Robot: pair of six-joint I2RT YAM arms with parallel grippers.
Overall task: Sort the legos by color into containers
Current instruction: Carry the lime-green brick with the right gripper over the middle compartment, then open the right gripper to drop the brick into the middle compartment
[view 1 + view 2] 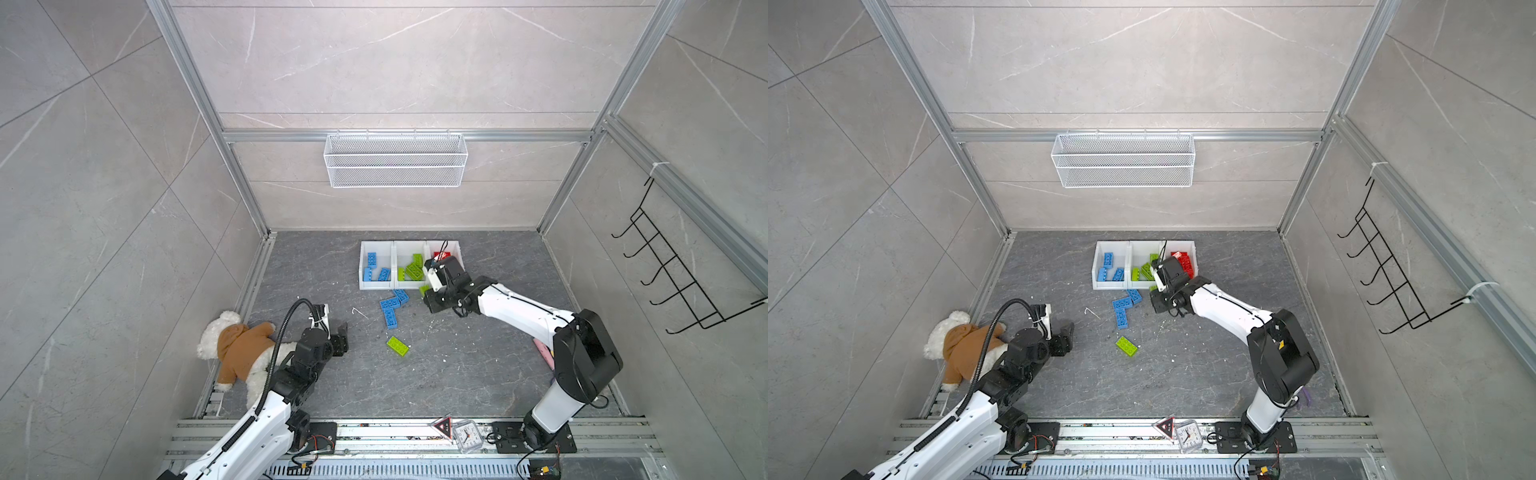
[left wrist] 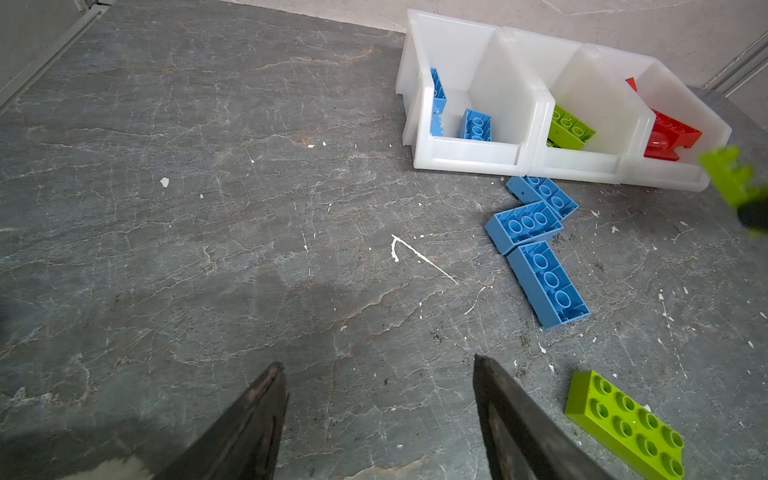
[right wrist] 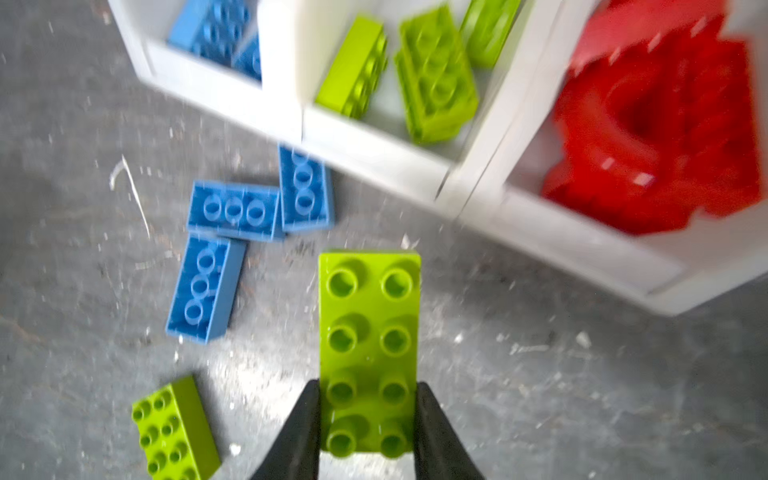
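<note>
Top views show a dark grey veined stone tabletop (image 1: 457,374) enclosed by pale grey tiled walls (image 1: 104,208), with a white wire-mesh basket (image 1: 395,160) on the back wall, a black wire hook rack (image 1: 673,270) on the right wall and a white teddy bear in a brown hoodie (image 1: 237,349) at the left edge. Three white plastic bins (image 1: 376,285) stand side by side at the back: binned blue bricks (image 1: 372,266) left, binned green bricks (image 1: 413,270) in the middle, binned red bricks (image 1: 1183,259) right. The right arm (image 1: 519,307) stretches from its base at front right, elbow raised, so the right gripper (image 1: 427,293) sits just before the middle bin. The left arm (image 1: 266,415) lies low beside the bear.

Left wrist view: the left gripper (image 2: 377,361) hangs with fingers spread over bare tabletop, holding nothing. Three loose blue bricks (image 2: 528,224) lie underside-up ahead, touching in a chain, and a loose lime-green brick (image 2: 623,424) lies near one finger.

Right wrist view, blurred: the right gripper's fingers clamp the near end of a lime-green eight-stud brick (image 3: 370,316), studs toward the camera, the bins just beyond.
</note>
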